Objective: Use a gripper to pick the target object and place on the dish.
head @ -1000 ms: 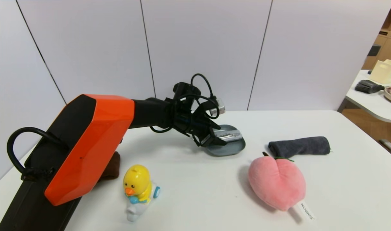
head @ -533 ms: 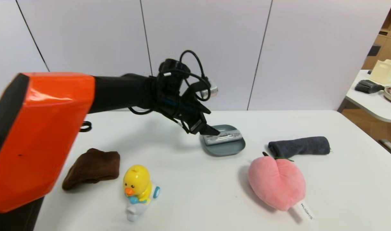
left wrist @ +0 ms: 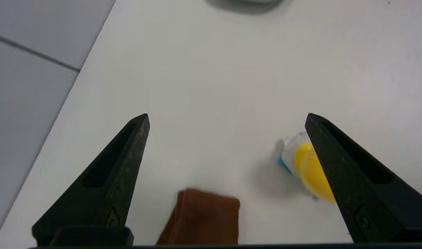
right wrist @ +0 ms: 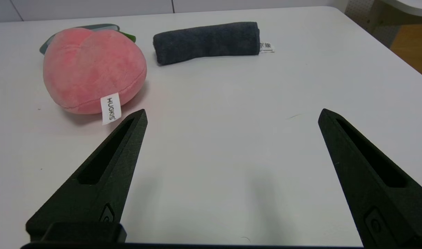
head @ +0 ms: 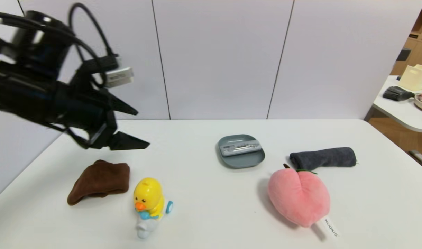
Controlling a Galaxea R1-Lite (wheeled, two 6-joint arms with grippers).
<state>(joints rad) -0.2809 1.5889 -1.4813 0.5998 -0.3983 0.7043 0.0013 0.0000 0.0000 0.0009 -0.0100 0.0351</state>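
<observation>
We see the silver case (head: 239, 148) lying flat inside the grey-blue dish (head: 244, 162), toward its far side, so the placing part of the task looks done. Our left gripper (head: 136, 128) hangs in the air over the left part of the table (head: 204, 207), well apart from the dish, with its two fingers spread wide and nothing between them. The left wrist view confirms this: bare tabletop shows between the tips, with the brown cloth (left wrist: 202, 221) and the yellow duck toy (left wrist: 309, 171) below.

Our right gripper (right wrist: 231, 114) sits low over the near right part of the table, fingers also spread and empty, with the pink peach (right wrist: 93, 69) and the rolled dark cloth (right wrist: 207, 42) beyond it.

What could go wrong now is mostly a matter of stray contact. If the left arm drops as it travels, its fingers could clip the duck toy or drag the brown cloth, since both lie under it. A sweep back toward the middle could nudge the dish and slide the case off its low rim. The case rests close to the far rim, so we judge that a small knock might tip it out. The right arm, if it moves forward, would meet the peach first.
</observation>
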